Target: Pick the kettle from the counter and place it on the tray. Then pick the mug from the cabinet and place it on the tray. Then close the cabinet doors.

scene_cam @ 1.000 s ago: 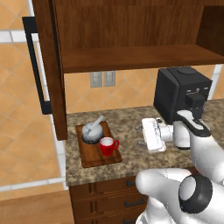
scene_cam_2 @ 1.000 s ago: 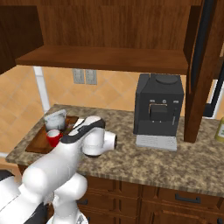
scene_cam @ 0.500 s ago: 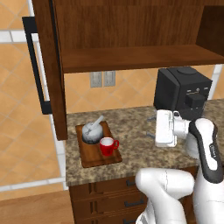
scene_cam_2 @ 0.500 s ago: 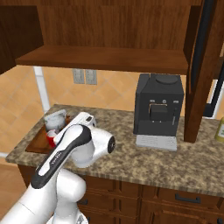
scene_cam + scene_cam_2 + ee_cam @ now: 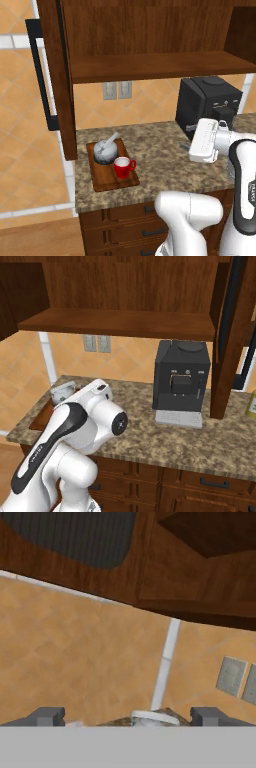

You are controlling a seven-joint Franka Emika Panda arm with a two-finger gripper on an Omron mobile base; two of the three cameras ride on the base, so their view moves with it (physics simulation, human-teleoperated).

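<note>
Granite counter (image 5: pixel 160 155) runs under the open wall cabinet (image 5: pixel 150 40), and on its far-left end we see the wooden tray (image 5: pixel 102 182) already carrying both the kettle (image 5: pixel 105 151) and the red mug (image 5: pixel 122 167), the two standing just beside each other. So we judge the first two steps done: kettle placed, mug placed.

Our claw (image 5: pixel 127 714) hangs above the counter, well to the right of the tray and to the left of the black coffee machine (image 5: pixel 210 102). Its two fingertips (image 5: pixel 47 716) stand wide apart with nothing between them, so it is released and empty. Ahead of it we see the tiled wall, the wall sockets (image 5: pixel 231 676) and the underside of the cabinet, with the rim of the kettle low between the tips.

What is left is the doors. The left cabinet door (image 5: pixel 52 75) stands swung out, far to the claw's left; the right door (image 5: pixel 232 336) is also swung open, on its other side. Both need pushing shut, and neither is touched yet. The shelf (image 5: pixel 120 323) inside is bare where we can see it.
</note>
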